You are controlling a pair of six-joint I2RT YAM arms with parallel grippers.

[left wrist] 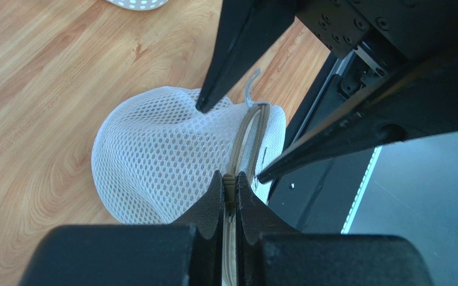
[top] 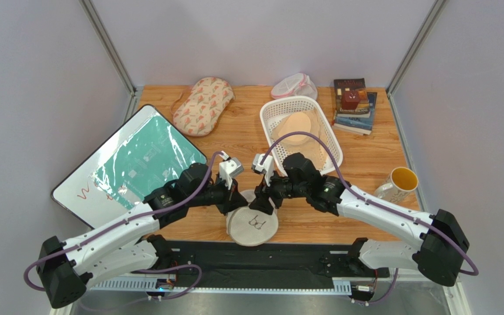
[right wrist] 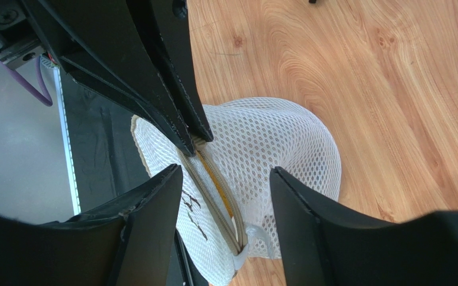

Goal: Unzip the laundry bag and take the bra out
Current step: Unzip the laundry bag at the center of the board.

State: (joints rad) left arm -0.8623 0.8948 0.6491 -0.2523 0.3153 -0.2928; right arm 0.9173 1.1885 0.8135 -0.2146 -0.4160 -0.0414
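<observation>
Cream-white mesh forms the laundry bag (top: 251, 230), which lies at the near edge of the wooden table (top: 379, 151), midway between the two arm bases, with its near side reaching over the black mounting strip (top: 287, 259). Only the top view shows the printed black icon (top: 256, 223) whole, along with the white basket (top: 289, 100), the mug (top: 398, 184) and the stacked books (top: 354, 108) farther back (none of these touches the bag). Only the wrist views show the grip. The left gripper (left wrist: 230, 179) has its jaws pressed together on the tan zip tape (left wrist: 244, 140) at the bag's raised seam, the mesh drawn up into a ridge. The right gripper (right wrist: 225, 199) stands with jaws apart, one finger on either side of that seam; whether they touch the mesh cannot be told. In the right wrist view a thin mustard-yellow sliver of the bra (right wrist: 218, 182) shows in the parted zip, and the rest is hidden inside the bag. From above, both sets of fingertips show beyond the wrists. In both wrist views the camera's own fingers cut off part of the bag.
</observation>
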